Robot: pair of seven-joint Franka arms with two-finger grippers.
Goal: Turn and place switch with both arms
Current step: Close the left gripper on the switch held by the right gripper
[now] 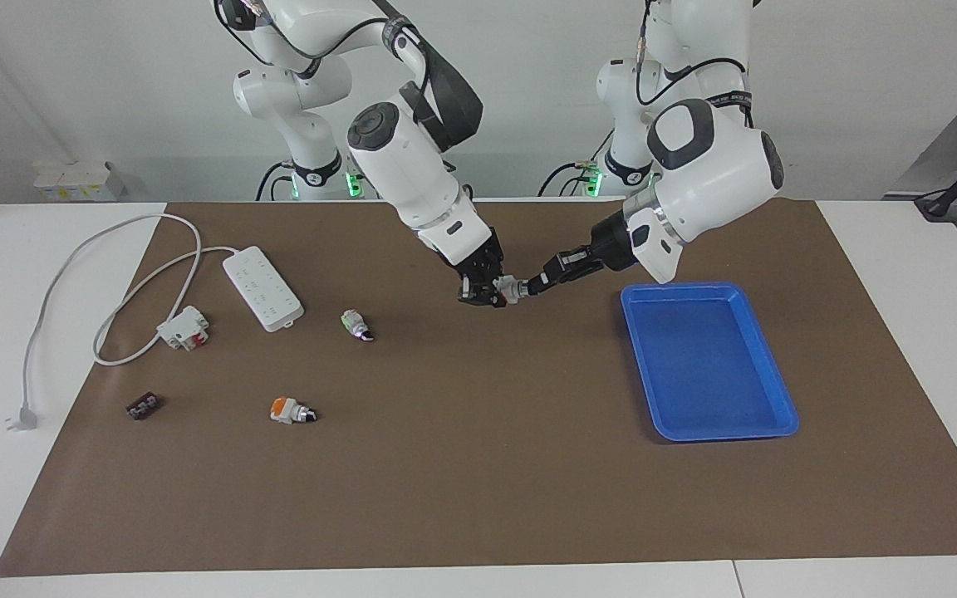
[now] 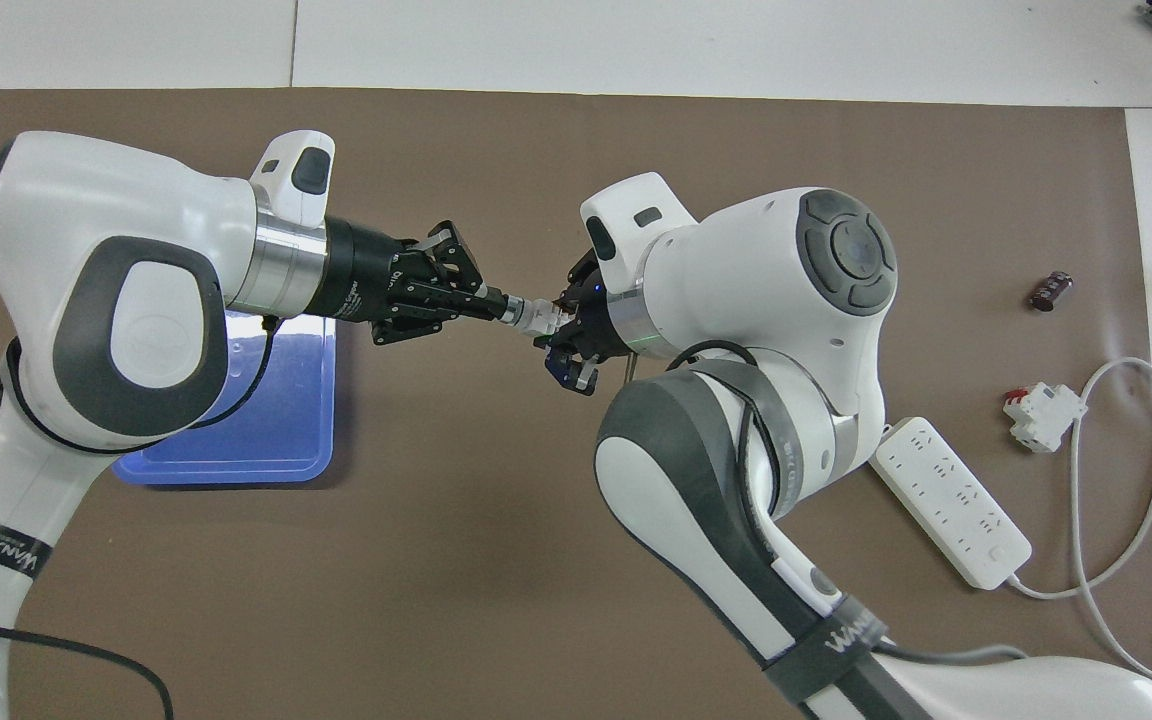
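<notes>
The switch [image 1: 510,289] [image 2: 534,316] hangs above the brown mat, held level between the two grippers. My right gripper [image 1: 491,291] [image 2: 558,325] is shut on its white body, whose end is hidden inside the fingers. My left gripper [image 1: 528,287] [image 2: 501,308] points in from the tray's side and is shut on the silver-collared knob end. Both arms are stretched toward the middle of the table, with their fingertips almost meeting around the switch.
A blue tray [image 1: 707,286] [image 2: 236,440] lies on the mat toward the left arm's end. Toward the right arm's end lie a green-ended switch [image 1: 355,324], an orange-ended switch [image 1: 289,410], a white power strip [image 1: 262,287], a breaker [image 1: 183,327] and a small dark part [image 1: 143,406].
</notes>
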